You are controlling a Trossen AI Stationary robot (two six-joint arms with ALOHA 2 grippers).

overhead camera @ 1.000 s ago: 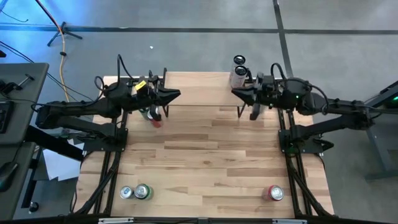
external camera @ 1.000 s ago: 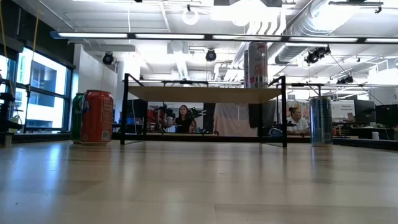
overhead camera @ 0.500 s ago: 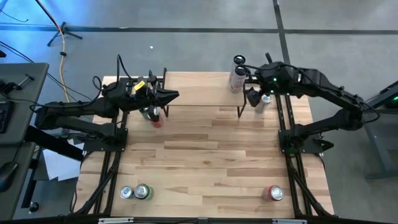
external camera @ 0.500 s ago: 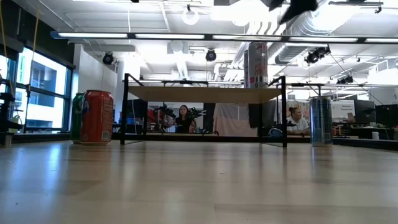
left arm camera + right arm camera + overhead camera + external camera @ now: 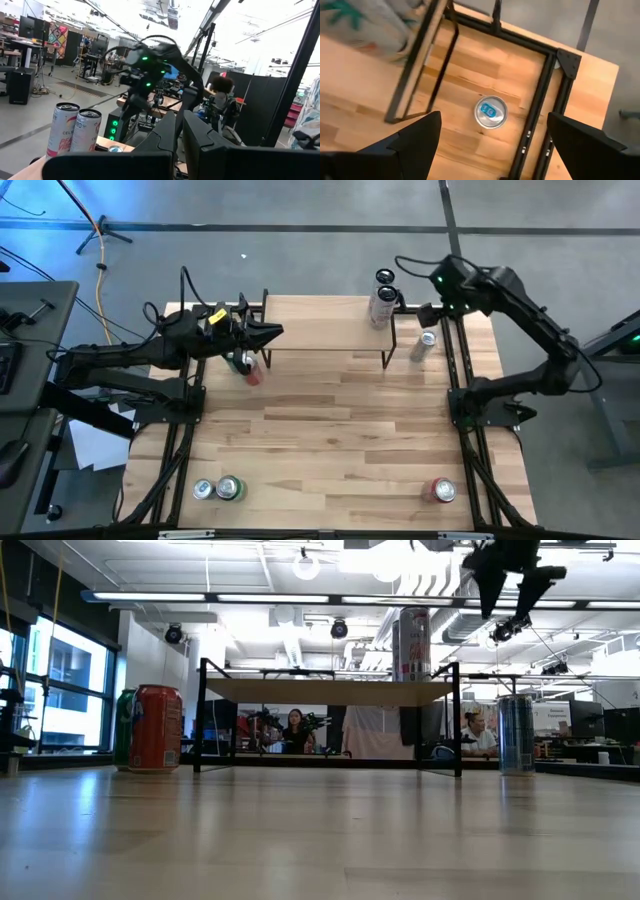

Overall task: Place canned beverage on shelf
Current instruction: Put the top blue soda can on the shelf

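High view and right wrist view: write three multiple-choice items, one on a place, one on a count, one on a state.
1. The blue-topped can stands: A) on the shelf; B) on the tabletop beside the shelf; C) in a pincer.
2. Cans along the table edge opposite the shelf: A) one; B) five; C) three.
3. The right pincer is: A) open, empty; B) shut on a can; C) shut, empty.
Key: 1 B, it sits on the boards by the shelf legs; 2 C, two left, one right; 3 A, fingers spread wide above the can.

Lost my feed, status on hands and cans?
Right hand open, above can on table. Left hand shut, beside shelf. Two cans on shelf.
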